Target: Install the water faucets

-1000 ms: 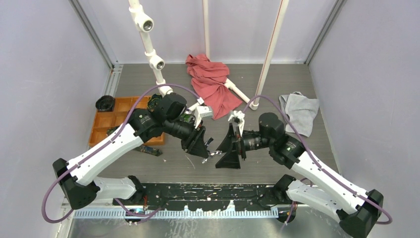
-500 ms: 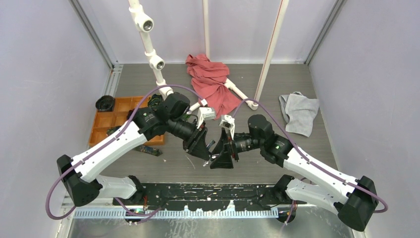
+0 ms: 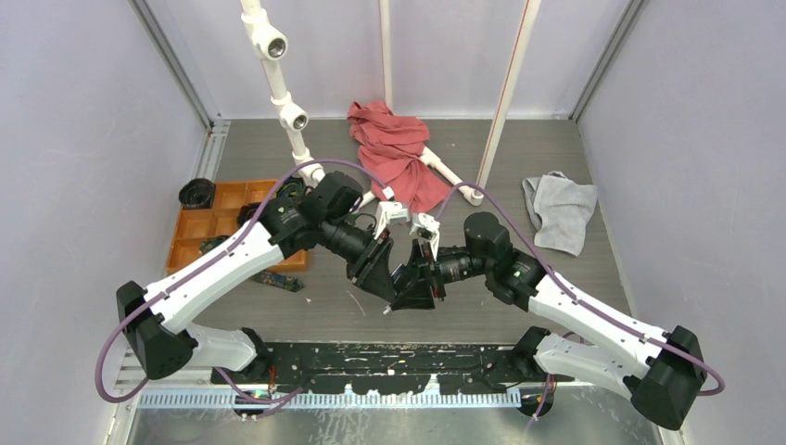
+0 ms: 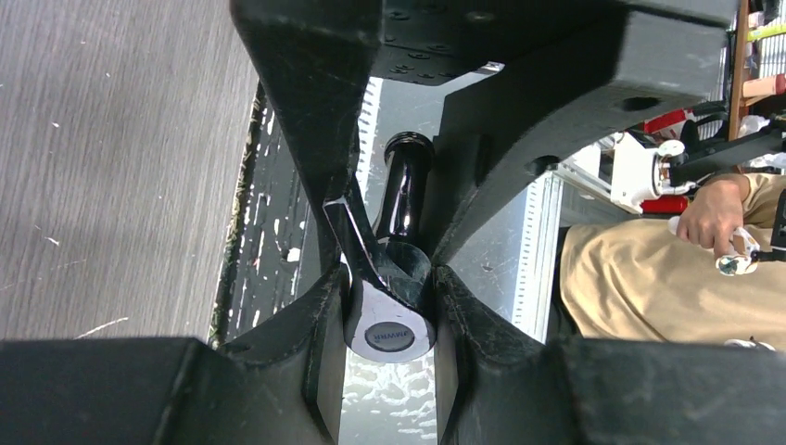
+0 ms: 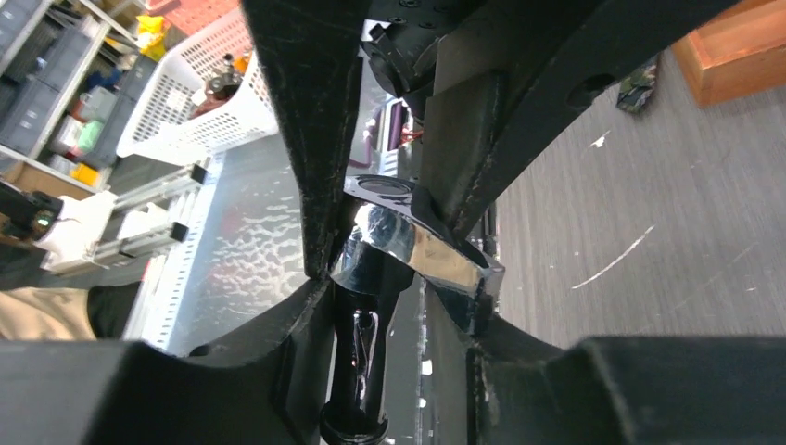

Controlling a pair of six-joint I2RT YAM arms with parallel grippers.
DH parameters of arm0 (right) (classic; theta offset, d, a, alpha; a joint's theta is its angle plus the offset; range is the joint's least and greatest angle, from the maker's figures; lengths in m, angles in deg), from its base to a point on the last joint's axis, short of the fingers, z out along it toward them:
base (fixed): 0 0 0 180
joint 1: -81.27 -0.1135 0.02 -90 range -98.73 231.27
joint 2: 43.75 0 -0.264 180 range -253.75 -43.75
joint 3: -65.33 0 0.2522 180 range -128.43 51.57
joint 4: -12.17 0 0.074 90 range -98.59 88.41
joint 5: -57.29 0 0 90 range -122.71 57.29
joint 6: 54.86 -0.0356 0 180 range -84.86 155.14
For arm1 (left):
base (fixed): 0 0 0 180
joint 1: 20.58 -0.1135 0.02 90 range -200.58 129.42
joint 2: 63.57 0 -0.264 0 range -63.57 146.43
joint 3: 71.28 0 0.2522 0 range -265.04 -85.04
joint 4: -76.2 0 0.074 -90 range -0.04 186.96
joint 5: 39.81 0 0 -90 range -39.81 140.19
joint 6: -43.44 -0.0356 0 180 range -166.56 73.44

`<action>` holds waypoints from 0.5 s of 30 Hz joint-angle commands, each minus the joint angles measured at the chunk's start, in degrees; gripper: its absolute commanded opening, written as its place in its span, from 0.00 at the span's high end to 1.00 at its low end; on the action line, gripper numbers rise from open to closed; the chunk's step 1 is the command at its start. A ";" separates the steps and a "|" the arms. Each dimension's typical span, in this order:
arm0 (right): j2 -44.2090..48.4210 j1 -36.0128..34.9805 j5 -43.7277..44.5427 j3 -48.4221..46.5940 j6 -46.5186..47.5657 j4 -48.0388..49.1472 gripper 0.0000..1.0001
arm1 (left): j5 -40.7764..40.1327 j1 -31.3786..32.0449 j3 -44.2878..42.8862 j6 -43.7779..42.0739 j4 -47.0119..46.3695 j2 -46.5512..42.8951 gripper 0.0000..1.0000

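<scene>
Mid-air handover above table: silver tap [image 4: 387, 326] sits between pads of left gripper [image 4: 389, 278], pinched on both sides, body running out past fingertips. Right gripper [image 5: 375, 278] meets it nose to nose, own fingers closed against same tap's chrome.

Step, as judged: passing tap claw to claw, this one not fitted yet.

Next, likely: one claw lets go, other carries tap to open tee on white pipe [image 3: 294, 116], well beyond both claws, inlet end lined up square.

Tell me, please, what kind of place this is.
Probably a robotics lab test cell: pale wall panels enclose a table holding a white pipe frame and an orange parts tray, and the right wrist view shows storage baskets beyond.
</scene>
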 commanded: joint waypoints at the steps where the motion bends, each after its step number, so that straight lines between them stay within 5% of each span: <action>1: -1.07 -0.41 -2.31 -4.26 5.07 -2.54 0.64 | 2.59 -0.21 -2.01 0.29 -1.53 -0.70 1.00; 9: -3.55 -0.40 -5.56 -4.78 5.39 -3.83 0.98 | 2.34 -0.18 -1.79 0.30 -1.94 -0.21 1.00; 11: -3.28 -0.42 -3.82 -4.69 3.84 -3.42 0.99 | 0.61 -0.17 -2.00 0.53 -2.22 -0.07 1.00; 12: -2.93 -0.39 -2.68 -4.56 2.81 -3.20 0.99 | -1.12 -0.17 -2.29 0.63 -2.11 -0.22 0.78; 13: -2.42 -0.43 -1.28 -4.39 1.76 -2.81 0.99 | -3.15 -0.15 -2.45 0.59 -1.93 -0.55 0.44; 15: -0.85 -0.32 1.94 -3.00 -0.16 -1.91 0.99 | -7.93 -0.39 -3.08 0.12 -0.97 -1.84 0.03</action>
